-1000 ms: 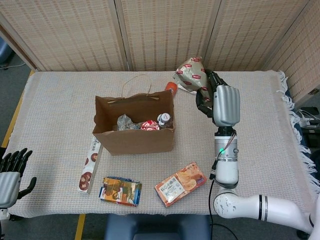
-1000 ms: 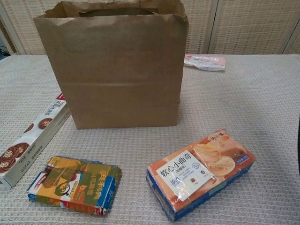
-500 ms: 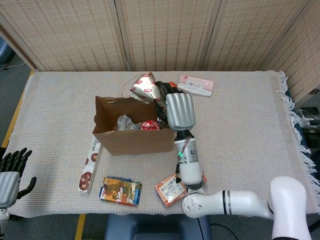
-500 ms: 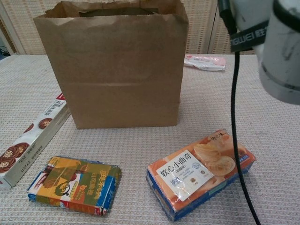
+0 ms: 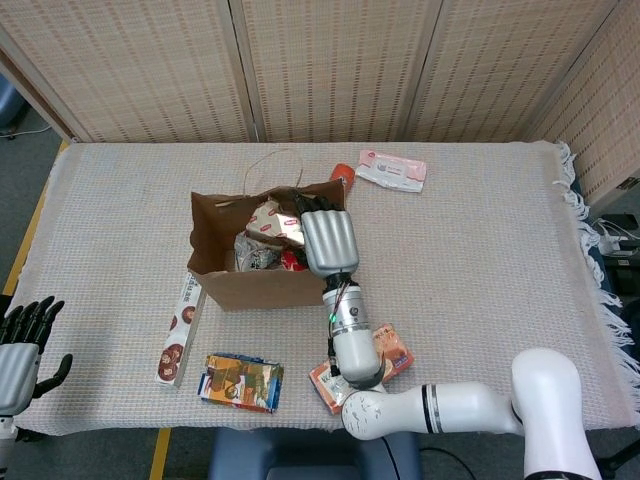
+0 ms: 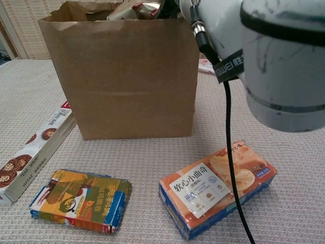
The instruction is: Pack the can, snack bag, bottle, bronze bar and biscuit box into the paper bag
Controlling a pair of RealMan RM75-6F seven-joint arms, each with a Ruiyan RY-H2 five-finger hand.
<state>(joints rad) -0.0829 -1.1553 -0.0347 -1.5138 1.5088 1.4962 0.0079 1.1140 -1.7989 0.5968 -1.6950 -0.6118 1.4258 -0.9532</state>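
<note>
The brown paper bag (image 5: pixel 262 281) stands open at the table's middle left; the chest view shows its front wall (image 6: pixel 127 76). My right hand (image 5: pixel 322 240) hangs over its mouth and has let go of the silver and red snack bag (image 5: pixel 271 220), which sits partly inside the opening and pokes above the rim (image 6: pixel 133 7). Deeper in the bag lie a crumpled silver item (image 5: pixel 249 254) and something red (image 5: pixel 290 262). The orange biscuit box (image 6: pixel 218 185) lies in front of the bag, half hidden by my right forearm (image 5: pixel 388 352). My left hand (image 5: pixel 22 345) is open off the table's near left corner.
A long white box with chocolate biscuit pictures (image 5: pixel 180 330) lies left of the bag. A colourful flat packet (image 5: pixel 240 382) sits near the front edge. A pink packet (image 5: pixel 392 168) and a small orange-red item (image 5: pixel 343 175) lie behind the bag. My right forearm (image 6: pixel 264 61) fills the chest view's upper right.
My right hand carried the snack bag from the table's back right, leftward over the paper bag, and has now released it in the bag's mouth. The left hand stayed still.
</note>
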